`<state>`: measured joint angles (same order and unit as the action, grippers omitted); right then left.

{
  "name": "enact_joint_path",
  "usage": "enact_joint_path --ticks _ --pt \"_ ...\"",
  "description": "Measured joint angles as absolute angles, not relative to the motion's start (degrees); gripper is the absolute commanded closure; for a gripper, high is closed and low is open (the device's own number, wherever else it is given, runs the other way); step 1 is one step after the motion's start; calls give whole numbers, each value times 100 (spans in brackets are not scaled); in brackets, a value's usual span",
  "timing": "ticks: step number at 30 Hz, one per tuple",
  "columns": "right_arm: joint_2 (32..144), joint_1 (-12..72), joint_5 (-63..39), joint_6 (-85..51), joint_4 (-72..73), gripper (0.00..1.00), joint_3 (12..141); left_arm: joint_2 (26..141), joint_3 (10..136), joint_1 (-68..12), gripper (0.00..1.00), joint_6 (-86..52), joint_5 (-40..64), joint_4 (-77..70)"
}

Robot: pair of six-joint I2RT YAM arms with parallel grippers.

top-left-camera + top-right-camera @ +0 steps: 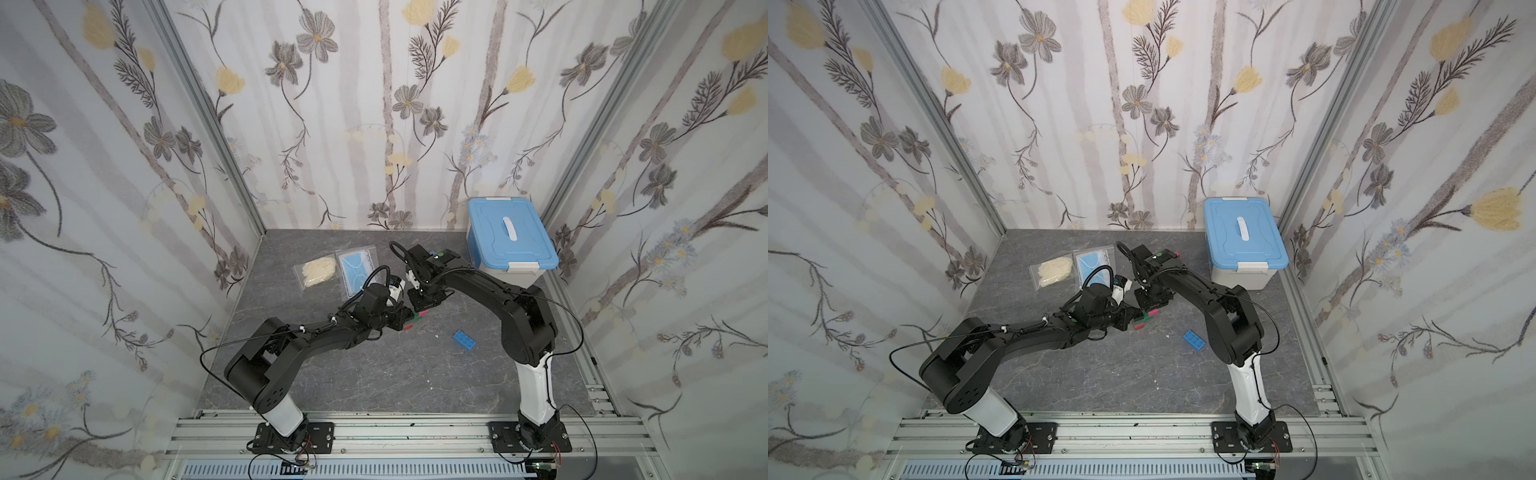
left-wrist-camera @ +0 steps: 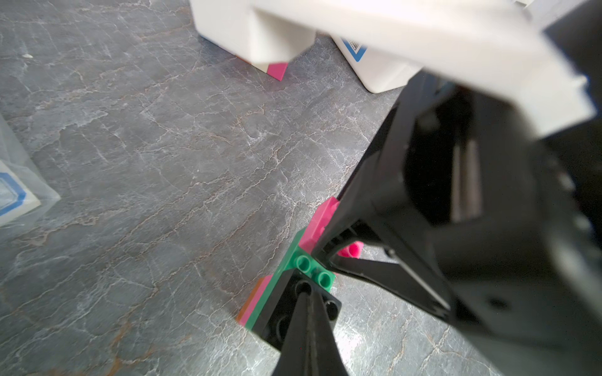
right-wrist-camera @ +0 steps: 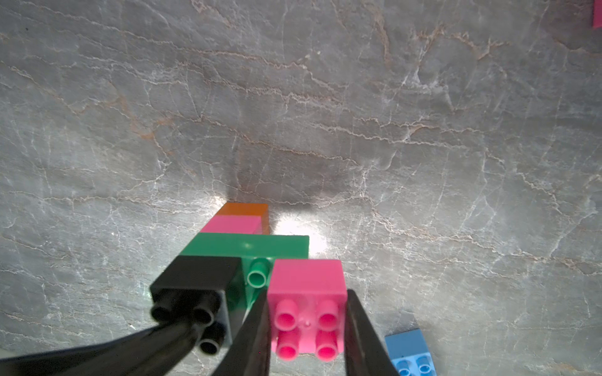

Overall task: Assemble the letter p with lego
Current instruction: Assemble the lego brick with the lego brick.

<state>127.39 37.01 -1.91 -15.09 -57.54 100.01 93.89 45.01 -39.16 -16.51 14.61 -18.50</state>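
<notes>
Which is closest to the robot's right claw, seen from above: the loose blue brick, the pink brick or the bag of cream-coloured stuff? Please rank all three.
In a top view:
1. Pink brick: clamped in the right gripper itself.
2. Blue brick: lying loose, to the gripper's right and nearer the camera.
3. Cream-filled bag: far off at the back left.

My left arm [image 1: 316,336] and right arm [image 1: 478,286] bend inward, meeting mid-frame. My left gripper [image 2: 308,301] is pinched tight; my right gripper [image 3: 308,294] clamps a pink brick [image 3: 306,280].
</notes>
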Motion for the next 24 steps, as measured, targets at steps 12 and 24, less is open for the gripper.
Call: enact_joint_path --ticks 12,24 --pt "12737 3717 -174 -1509 -5778 52 10001 9389 4466 -3916 100 -1656 1450 -1918" --pt "12339 3667 -169 -1511 -5944 46 9998 9386 4462 -3916 100 -1656 1437 -1922"
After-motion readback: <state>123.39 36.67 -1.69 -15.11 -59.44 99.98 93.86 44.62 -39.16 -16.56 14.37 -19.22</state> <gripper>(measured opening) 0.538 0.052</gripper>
